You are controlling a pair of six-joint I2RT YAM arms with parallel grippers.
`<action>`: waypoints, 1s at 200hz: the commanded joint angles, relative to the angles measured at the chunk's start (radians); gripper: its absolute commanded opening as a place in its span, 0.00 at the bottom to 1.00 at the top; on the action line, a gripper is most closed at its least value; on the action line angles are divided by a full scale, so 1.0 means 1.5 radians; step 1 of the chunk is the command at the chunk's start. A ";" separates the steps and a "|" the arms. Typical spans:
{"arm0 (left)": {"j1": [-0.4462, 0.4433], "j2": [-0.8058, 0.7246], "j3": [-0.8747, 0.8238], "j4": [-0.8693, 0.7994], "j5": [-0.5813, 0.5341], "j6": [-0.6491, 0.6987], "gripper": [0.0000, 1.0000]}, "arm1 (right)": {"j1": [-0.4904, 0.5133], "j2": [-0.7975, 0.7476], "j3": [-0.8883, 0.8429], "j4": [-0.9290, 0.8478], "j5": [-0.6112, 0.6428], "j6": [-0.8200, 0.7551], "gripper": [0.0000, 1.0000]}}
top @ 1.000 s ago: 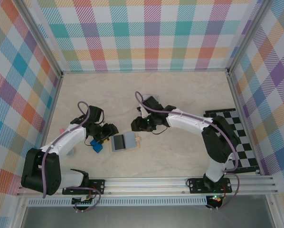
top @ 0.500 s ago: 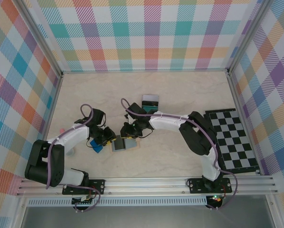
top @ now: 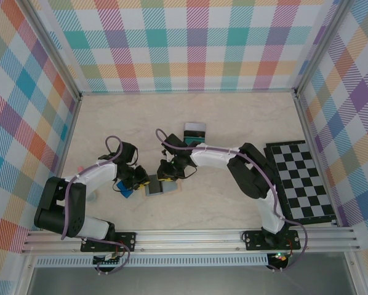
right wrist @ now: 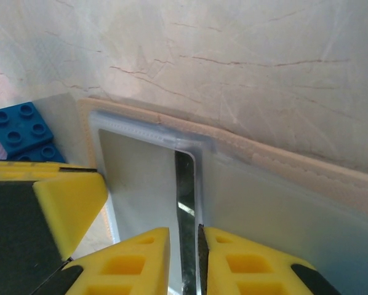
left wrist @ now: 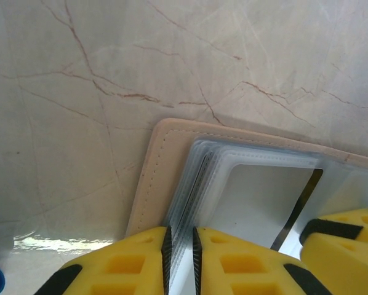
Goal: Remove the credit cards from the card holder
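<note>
Mid-extraction here, by the look of it. Got the card holder [top: 165, 187] lying open on the tabletop [top: 245, 123] near the front, tan cover down and clear sleeves up, right between both arms. Closing the left claw [left wrist: 180, 261] over the edge of the sleeve stack just inside the tan border, presumably as an anchor against the whole wallet dragging along during the pull. Working the other side with the right claw [right wrist: 184, 261], still slightly open over a thin grey card [right wrist: 185, 196] lying flat in its pocket, so going for that rather than the plastic, as far as can be told. Makes sense as a split: one side to brace, the other to tug, with both sets of yellow fingers [left wrist: 122, 270] crowded over the same small wallet. Worth noting a teal card [top: 194, 130] lying flat further back, well apart from the holder, probably one already out. Also a blue block [right wrist: 21, 126] just beside the holder's corner, not part of the job but close enough to get bumped. Next up, guessing a straight slide away from the pocket, and slow, given slick sleeves and a thin pinch, an easy recipe for a slip.
</note>
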 commanded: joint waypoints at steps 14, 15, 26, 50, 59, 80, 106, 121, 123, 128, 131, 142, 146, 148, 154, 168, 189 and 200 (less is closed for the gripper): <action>0.010 0.010 -0.014 -0.010 -0.013 0.005 0.17 | 0.006 0.017 0.018 -0.024 -0.010 0.002 0.21; 0.010 0.010 -0.014 -0.010 -0.014 0.005 0.17 | 0.006 0.017 0.018 -0.023 -0.010 0.002 0.21; 0.010 0.010 -0.016 -0.010 -0.017 0.004 0.16 | 0.006 0.020 0.018 -0.024 -0.012 0.002 0.21; 0.010 0.010 -0.020 -0.009 -0.017 0.004 0.16 | 0.006 0.024 0.017 -0.017 -0.021 0.001 0.21; 0.010 0.010 -0.021 -0.008 -0.016 0.005 0.16 | 0.006 0.026 0.017 -0.012 -0.027 0.001 0.20; 0.010 0.011 -0.022 -0.005 -0.011 0.005 0.13 | 0.007 0.031 0.018 0.000 -0.045 0.001 0.17; 0.010 0.010 -0.023 -0.002 -0.006 0.005 0.12 | 0.008 0.035 0.021 0.001 -0.052 -0.002 0.16; 0.010 0.010 -0.024 -0.002 -0.005 0.005 0.12 | 0.008 0.036 0.021 0.003 -0.057 -0.003 0.16; 0.010 0.010 -0.024 -0.001 -0.005 0.005 0.12 | 0.008 0.035 0.020 0.004 -0.058 -0.004 0.16; 0.010 0.010 -0.025 0.000 -0.004 0.005 0.12 | 0.008 0.035 0.020 0.004 -0.059 -0.004 0.15; 0.009 0.010 -0.025 -0.001 -0.004 0.005 0.12 | 0.008 0.035 0.020 0.005 -0.059 -0.004 0.15; 0.010 0.011 -0.025 0.000 -0.003 0.005 0.12 | 0.008 0.034 0.019 0.004 -0.058 -0.006 0.13; 0.009 0.011 -0.025 0.001 -0.003 0.005 0.12 | 0.008 0.033 0.019 0.004 -0.055 -0.006 0.12; 0.010 0.011 -0.025 0.000 -0.003 0.005 0.12 | 0.008 0.033 0.019 0.003 -0.054 -0.007 0.12; 0.010 0.010 -0.024 -0.001 -0.004 0.005 0.12 | 0.008 0.031 0.019 0.000 -0.050 -0.008 0.11; 0.010 0.008 -0.022 -0.003 -0.007 0.006 0.13 | 0.008 0.024 0.018 -0.008 -0.038 -0.013 0.08; 0.010 0.002 -0.016 -0.014 -0.014 0.009 0.17 | 0.008 0.007 0.011 -0.019 -0.017 -0.020 0.04; 0.010 -0.002 -0.013 -0.019 -0.019 0.011 0.19 | 0.008 -0.004 0.005 -0.025 -0.003 -0.023 0.03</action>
